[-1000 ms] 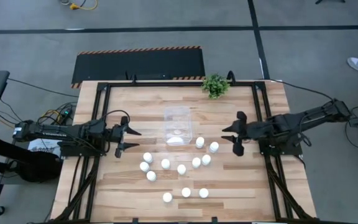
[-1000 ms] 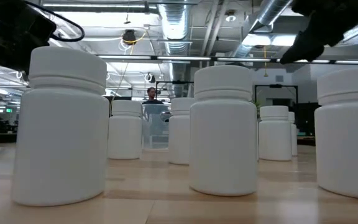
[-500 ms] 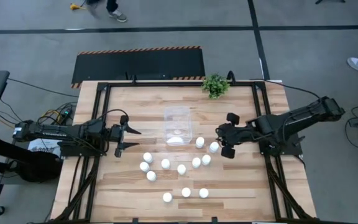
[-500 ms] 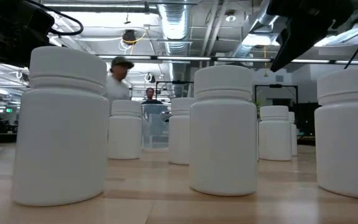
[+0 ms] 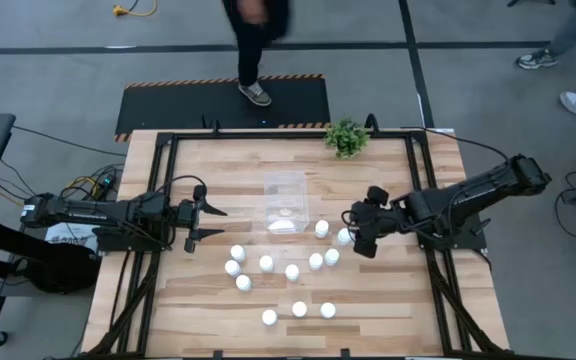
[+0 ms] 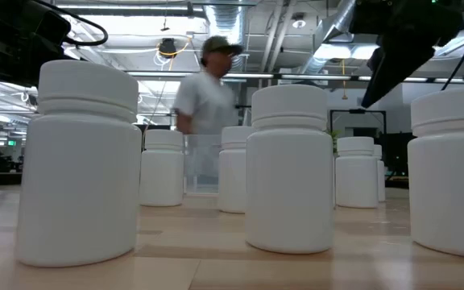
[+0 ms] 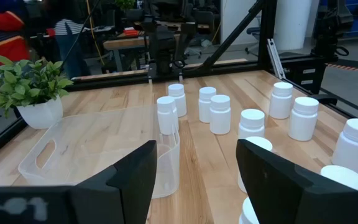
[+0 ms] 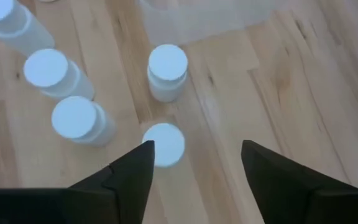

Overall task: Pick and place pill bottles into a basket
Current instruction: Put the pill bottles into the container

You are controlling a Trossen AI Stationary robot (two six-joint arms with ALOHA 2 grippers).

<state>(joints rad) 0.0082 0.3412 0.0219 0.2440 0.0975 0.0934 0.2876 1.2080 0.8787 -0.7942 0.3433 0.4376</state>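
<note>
**A:** Where is your right gripper sitting?

**B:** It is hanging over the table, just beside the white bottle nearest the right arm. In the right wrist view you are looking down on that bottle between the two dark fingers. The fingers are standing wide apart and are holding nothing.

**A:** And your left gripper?

**B:** It is waiting over the left side of the table, pointing at the basket. Its fingers are standing partly apart, with nothing between them.

**A:** Where are the pill bottles?

**B:** Most are standing upright on the wood in a loose bunch, on the near side of the basket and between your two arms. None is showing inside the basket. Three are sitting closer to the front edge.

**A:** What about the basket?

**B:** It is sitting near the middle of the table. The small green plant is standing at the far edge, well apart from it.

**A:** Is anyone around?

**B:** A person is walking on the floor past the far edge of the table.
</note>
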